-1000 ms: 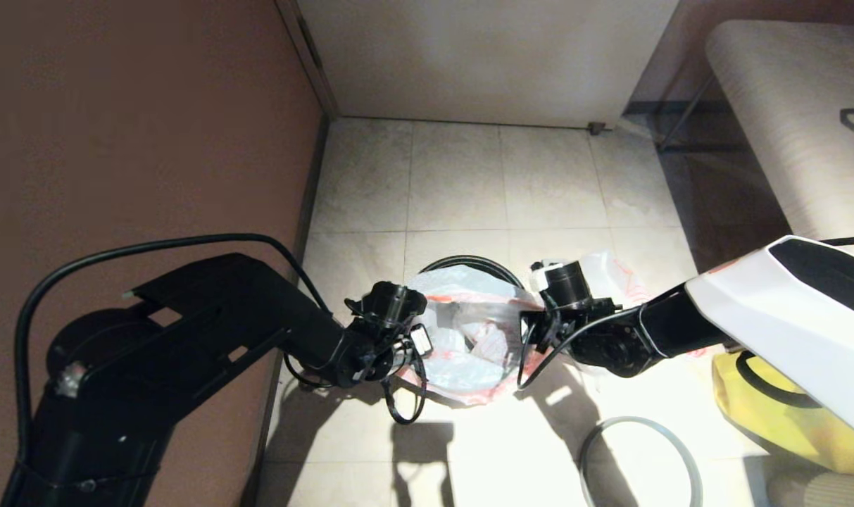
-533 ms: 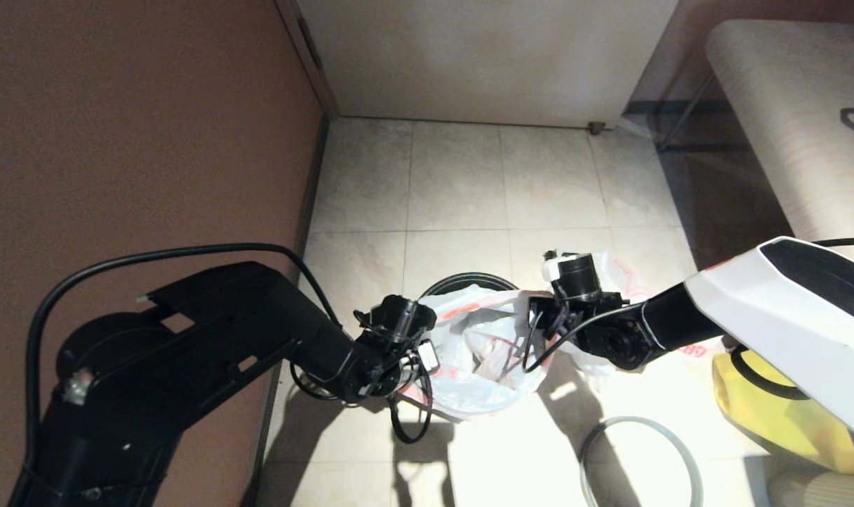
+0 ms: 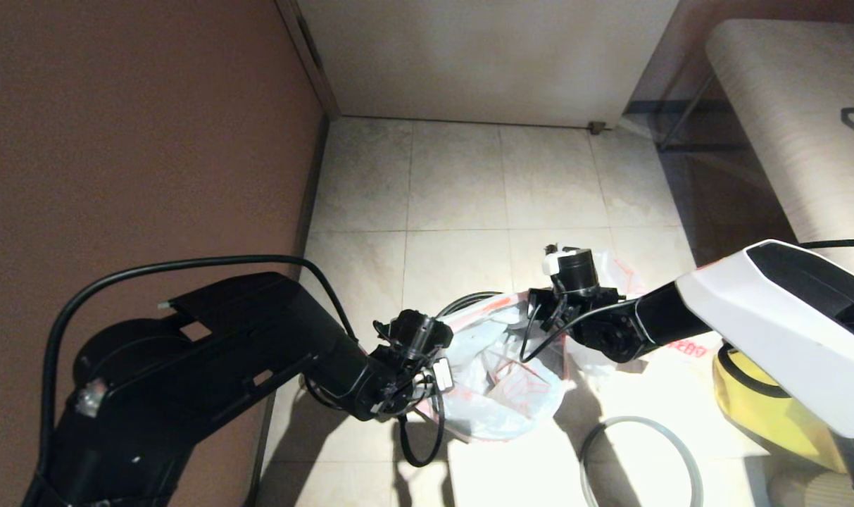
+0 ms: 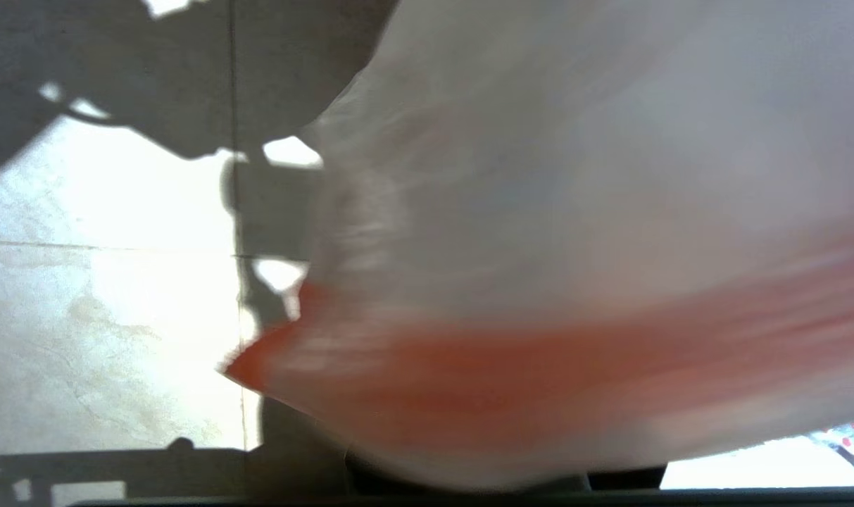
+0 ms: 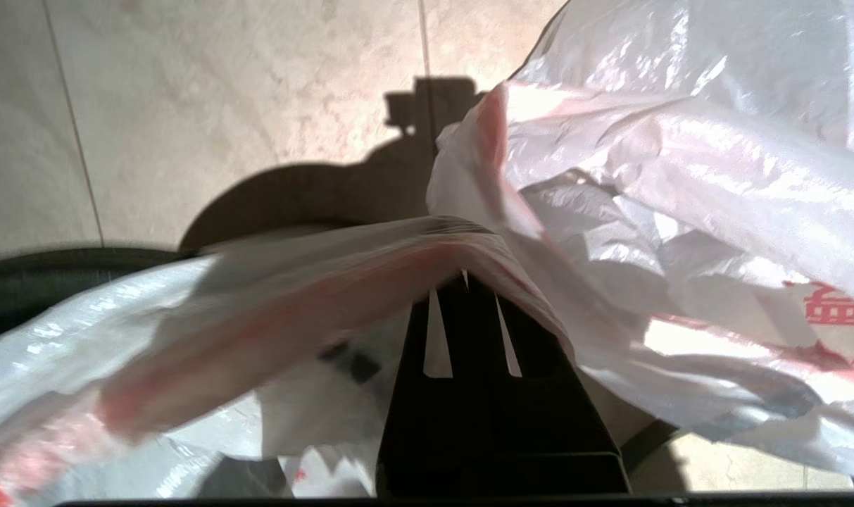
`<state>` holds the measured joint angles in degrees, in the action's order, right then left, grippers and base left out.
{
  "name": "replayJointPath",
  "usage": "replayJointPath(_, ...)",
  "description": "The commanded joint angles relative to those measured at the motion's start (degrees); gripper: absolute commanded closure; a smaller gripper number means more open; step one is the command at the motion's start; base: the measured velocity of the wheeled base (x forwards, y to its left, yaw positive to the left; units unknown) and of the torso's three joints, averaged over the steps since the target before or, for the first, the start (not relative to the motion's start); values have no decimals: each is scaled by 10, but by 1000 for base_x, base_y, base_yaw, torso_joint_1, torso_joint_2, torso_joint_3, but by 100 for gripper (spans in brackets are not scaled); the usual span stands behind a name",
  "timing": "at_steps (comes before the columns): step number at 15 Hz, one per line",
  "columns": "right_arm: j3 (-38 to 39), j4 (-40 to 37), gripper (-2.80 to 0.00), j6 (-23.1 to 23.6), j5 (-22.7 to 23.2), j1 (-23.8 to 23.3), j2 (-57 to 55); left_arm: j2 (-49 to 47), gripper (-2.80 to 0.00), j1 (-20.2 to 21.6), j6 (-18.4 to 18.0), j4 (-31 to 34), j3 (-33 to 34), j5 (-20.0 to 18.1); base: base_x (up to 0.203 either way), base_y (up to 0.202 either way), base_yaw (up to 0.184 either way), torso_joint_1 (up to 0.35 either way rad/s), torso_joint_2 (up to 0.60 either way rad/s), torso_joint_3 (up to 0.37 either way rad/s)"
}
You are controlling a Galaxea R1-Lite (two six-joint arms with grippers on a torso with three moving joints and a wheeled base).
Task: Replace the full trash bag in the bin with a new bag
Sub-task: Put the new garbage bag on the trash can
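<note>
The full trash bag (image 3: 500, 377) sits bulging in the bin between my two grippers, its red-hemmed mouth stretched open and wrappers showing inside. My left gripper (image 3: 437, 372) holds the near-left side of its rim; in the left wrist view the bag (image 4: 539, 211) covers the fingers. My right gripper (image 3: 539, 318) holds the far-right side, and its fingers (image 5: 465, 282) are shut with the red hem (image 5: 293, 296) draped over their tips. Behind the bag only an arc of the black bin (image 3: 462, 304) shows. The new bag (image 3: 617, 271) lies crumpled on the floor beyond my right wrist.
A thin grey hoop (image 3: 636, 420) lies on the tiles at the near right. A big yellow bag (image 3: 771, 412) sits at the right under my right arm. A brown wall runs along the left and a striped bench (image 3: 786, 105) stands at the far right.
Both grippers have shifted a little with the bag's rim. The bag is still in the bin, and both have shifted nearer to me.
</note>
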<state>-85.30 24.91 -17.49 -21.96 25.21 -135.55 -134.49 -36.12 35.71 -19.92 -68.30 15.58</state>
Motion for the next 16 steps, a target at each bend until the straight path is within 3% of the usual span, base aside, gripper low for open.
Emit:
replayJointPath(1, -10, 1, 0, -1, -1, 2, -4, -4, 0, -8, -3, -2, 0, 1, 0, 0, 0, 0, 0, 0)
replayJointPath(6, -26, -3, 0, 1, 2, 16, -2, -8, 0, -21, -23, -19, 2, 1, 0, 0, 0, 0, 0, 0)
replayJointPath(10, -43, -24, 0, 3, 11, 39, -1, -5, 0, -23, -67, -94, 33, -3, 0, 0, 0, 0, 0, 0)
replayJointPath(16, -109, -87, 0, 8, 21, 59, -7, -3, 0, -38, -85, -103, 45, -2, 0, 0, 0, 0, 0, 0)
